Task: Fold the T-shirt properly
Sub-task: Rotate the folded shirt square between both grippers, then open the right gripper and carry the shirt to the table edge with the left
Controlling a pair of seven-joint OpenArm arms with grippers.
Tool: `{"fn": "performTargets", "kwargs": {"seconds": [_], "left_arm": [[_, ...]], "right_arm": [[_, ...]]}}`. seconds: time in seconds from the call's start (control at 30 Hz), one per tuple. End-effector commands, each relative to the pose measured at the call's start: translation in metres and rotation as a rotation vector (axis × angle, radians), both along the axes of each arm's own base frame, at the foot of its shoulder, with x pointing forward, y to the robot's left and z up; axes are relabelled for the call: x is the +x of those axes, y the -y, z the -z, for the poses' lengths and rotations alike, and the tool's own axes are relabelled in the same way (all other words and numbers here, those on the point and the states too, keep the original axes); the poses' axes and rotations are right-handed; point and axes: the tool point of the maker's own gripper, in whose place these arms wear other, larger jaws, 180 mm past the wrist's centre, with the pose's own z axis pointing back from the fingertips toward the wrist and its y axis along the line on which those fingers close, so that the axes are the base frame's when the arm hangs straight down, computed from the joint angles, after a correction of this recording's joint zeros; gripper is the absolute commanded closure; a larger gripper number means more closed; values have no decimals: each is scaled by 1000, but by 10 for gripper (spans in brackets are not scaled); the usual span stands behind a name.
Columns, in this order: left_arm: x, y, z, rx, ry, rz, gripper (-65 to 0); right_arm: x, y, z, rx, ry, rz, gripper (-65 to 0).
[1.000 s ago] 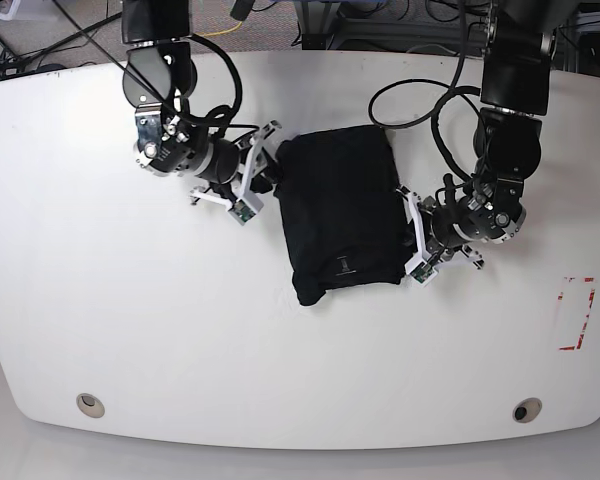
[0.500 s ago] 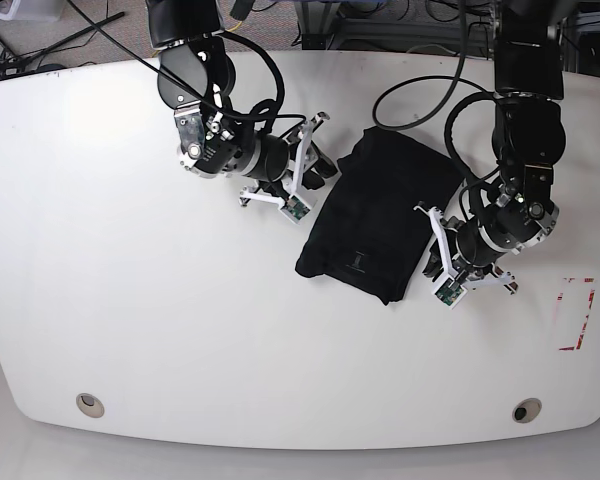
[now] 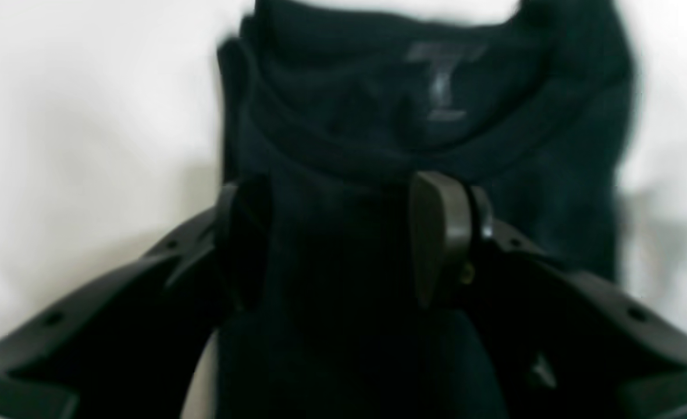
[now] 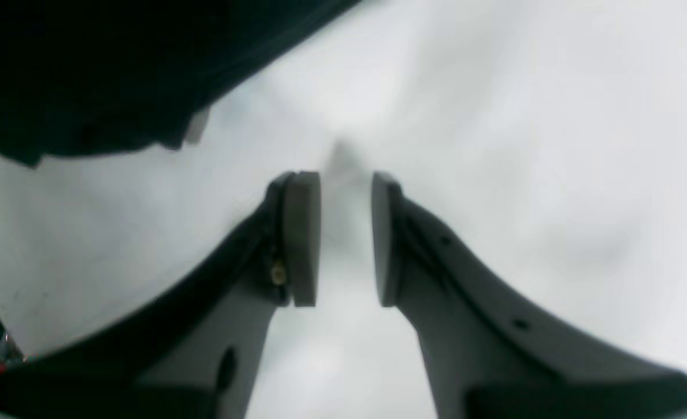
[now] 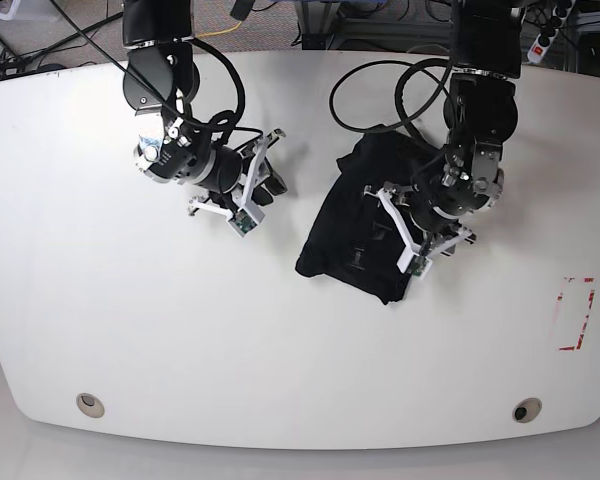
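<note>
The black T-shirt [image 5: 365,225] is lying folded in a lump on the white table [image 5: 130,330], a bit toward the far edge and a little nearer the side with the red tape mark [image 5: 577,313] than the other side. It is sitting crooked, with one corner pointing at the near edge.

The left gripper [image 5: 405,225] is sitting right over the T-shirt. In the left wrist view its fingers [image 3: 442,233] are standing apart with the dark cloth [image 3: 424,116] lying between them and under them. The fingers are not squeezing the cloth, so they are looking let go. That picture is blurry, so I cannot tell if the fingers are touching the cloth.

The right gripper [image 5: 265,175] is hanging over bare table, near the T-shirt but apart from it, closer to the far edge. In the right wrist view its fingers [image 4: 302,233] are standing a little way apart with only white table between them. They are holding nothing. A corner of the T-shirt [image 4: 87,75] is showing off to one side.
</note>
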Motion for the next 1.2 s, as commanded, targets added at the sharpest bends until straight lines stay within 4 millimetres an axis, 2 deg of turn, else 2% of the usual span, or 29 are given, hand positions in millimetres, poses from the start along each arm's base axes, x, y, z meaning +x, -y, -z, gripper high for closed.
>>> {"fn": "performTargets", "kwargs": {"seconds": [0.0,0.1,0.2,0.27,0.3,0.5,0.57,0.63,0.7,0.9,1.03,1.17], "left_arm": [[-2,10,13,-27,-7,22,-344],[-12,1,51,-28,-81,-1,-346],[-23,-28,84,32,-147,-25,-346],[-18,-36,88,45,-141,-38,-346],[-16,-48,89,62,-140,-51,-346],[-8,-129,76,131,-116,-189,-347],[-7,-170,66,169,-99,-252,-347],[-8,-195,58,198,-90,-289,-347],[-18,-229,53,240,-95,-335,-347],[-49,-305,40,336,-126,-416,-349],[-76,-342,43,330,-175,-399,-347],[-94,-375,39,315,-176,-421,-346]], "right_arm": [[11,5,-15,23,55,16,-144],[13,7,-18,22,62,24,-144],[15,6,-26,23,89,21,-144],[16,6,-31,24,104,19,-144],[17,6,-34,21,114,18,-144],[18,17,-34,-14,123,12,-144],[18,18,-35,-17,126,11,-144],[19,19,-35,-17,128,13,-144],[19,25,-35,-35,129,11,-144],[20,29,-46,-55,169,2,-144],[19,28,-54,-57,194,-4,-144],[16,28,-54,-59,196,-7,-144]]}}
